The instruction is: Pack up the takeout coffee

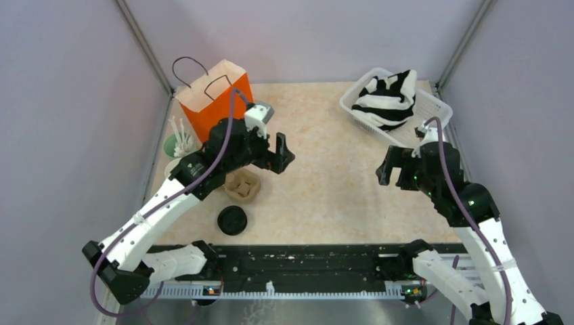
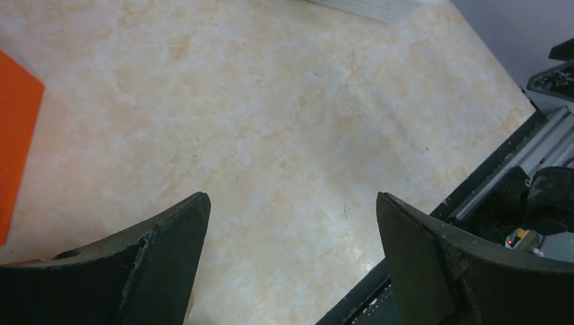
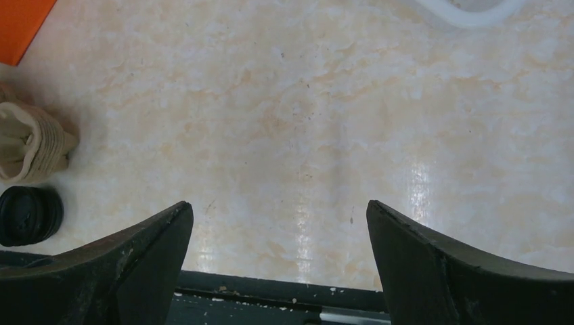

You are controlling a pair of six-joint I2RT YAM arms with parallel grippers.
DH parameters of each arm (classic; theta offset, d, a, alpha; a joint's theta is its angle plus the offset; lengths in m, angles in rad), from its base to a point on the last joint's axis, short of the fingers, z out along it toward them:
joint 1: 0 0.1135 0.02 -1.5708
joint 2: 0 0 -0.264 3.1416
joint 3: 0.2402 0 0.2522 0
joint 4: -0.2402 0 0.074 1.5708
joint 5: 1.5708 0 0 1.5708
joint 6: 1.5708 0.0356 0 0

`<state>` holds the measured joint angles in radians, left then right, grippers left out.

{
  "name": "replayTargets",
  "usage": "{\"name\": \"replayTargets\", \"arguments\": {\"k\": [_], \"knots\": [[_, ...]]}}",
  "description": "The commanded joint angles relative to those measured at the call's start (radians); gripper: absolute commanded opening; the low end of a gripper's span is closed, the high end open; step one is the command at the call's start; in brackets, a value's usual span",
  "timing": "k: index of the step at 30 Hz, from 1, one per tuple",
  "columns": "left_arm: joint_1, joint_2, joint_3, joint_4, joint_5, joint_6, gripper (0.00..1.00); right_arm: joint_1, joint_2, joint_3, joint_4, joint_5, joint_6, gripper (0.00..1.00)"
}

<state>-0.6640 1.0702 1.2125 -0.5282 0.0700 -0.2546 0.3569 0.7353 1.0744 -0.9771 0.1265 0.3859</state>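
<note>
Left gripper (image 1: 281,157) and right gripper (image 1: 384,173) both spread, empty. Loose black lid (image 1: 232,220) beside cardboard cup carrier (image 1: 242,185). Orange paper bag (image 1: 216,101) upright. I spot no takeout coffee; packing apparently unstarted.

The beige marbled table (image 1: 332,176) carries an orange paper bag (image 1: 216,101) at the upper left, a green cup (image 1: 177,144) of white sticks beside it, a brown pulp carrier (image 1: 242,185) and a black round lid (image 1: 232,220) lower down, and a white basket (image 1: 438,108) at the upper right.
</note>
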Motion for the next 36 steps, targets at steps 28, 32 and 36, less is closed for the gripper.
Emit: {"name": "replayTargets", "arguments": {"k": [28,32,36], "knots": [[0.576,0.129,0.22,-0.635,-0.455,-0.147,0.78,-0.004,0.077,-0.008,0.046,-0.213,-0.024,0.99],[0.634,0.195,0.211,-0.602,-0.406,-0.14,0.66,-0.004,0.078,-0.013,0.053,-0.226,-0.023,0.99],[0.645,0.244,0.195,-0.572,-0.407,-0.125,0.6,-0.004,0.079,-0.017,0.066,-0.226,-0.015,0.99]]}}
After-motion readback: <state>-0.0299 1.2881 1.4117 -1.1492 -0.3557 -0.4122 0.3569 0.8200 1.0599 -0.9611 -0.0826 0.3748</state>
